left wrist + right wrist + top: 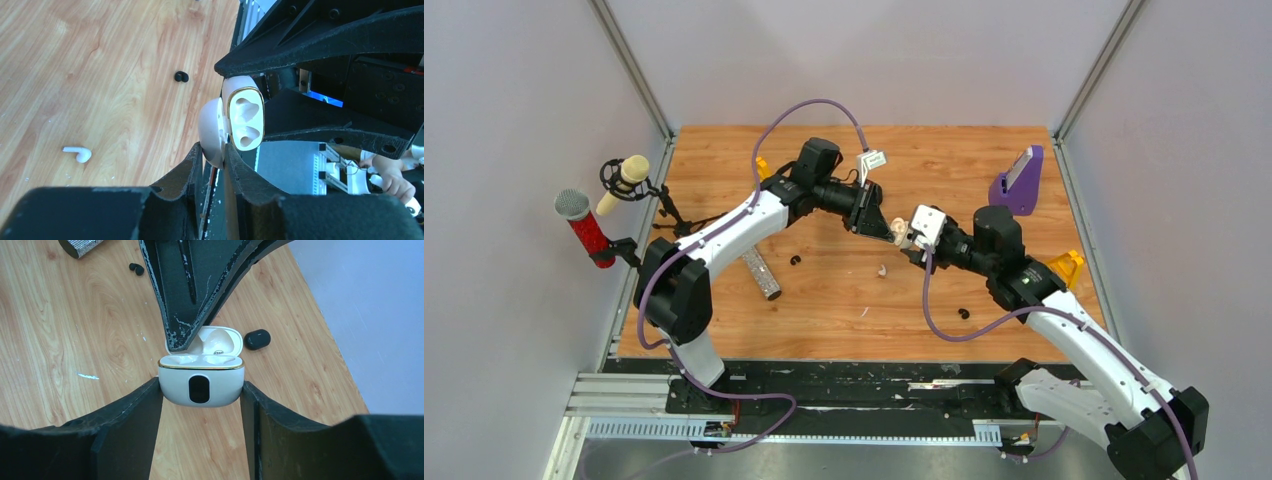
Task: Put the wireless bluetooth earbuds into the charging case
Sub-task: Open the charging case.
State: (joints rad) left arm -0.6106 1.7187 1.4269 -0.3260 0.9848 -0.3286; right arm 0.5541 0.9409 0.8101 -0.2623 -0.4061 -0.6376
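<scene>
Right gripper [200, 386]: fingers are set partly apart and clamped on both sides of the white charging case [220, 385], which is held clear above the table [60, 330].

The case is seen with its lid [220, 340] swung open behind the gold rim. In the left wrist view both earbud wells face the camera.

Left gripper [214, 152]: fingers are nearly closed and pinched on the edge of the lid. One fingertip [175, 337] is seen touching the lid's left side in the right wrist view.

White earbud [78, 153]: lying on the table, well apart from the case.

Black earbuds [136, 268]: on the table near a glittery cylinder [80, 246].

A black rounded item [257, 339] is noted on the wood behind the lid. A thin white sliver [87, 375] is seen to the left.
</scene>
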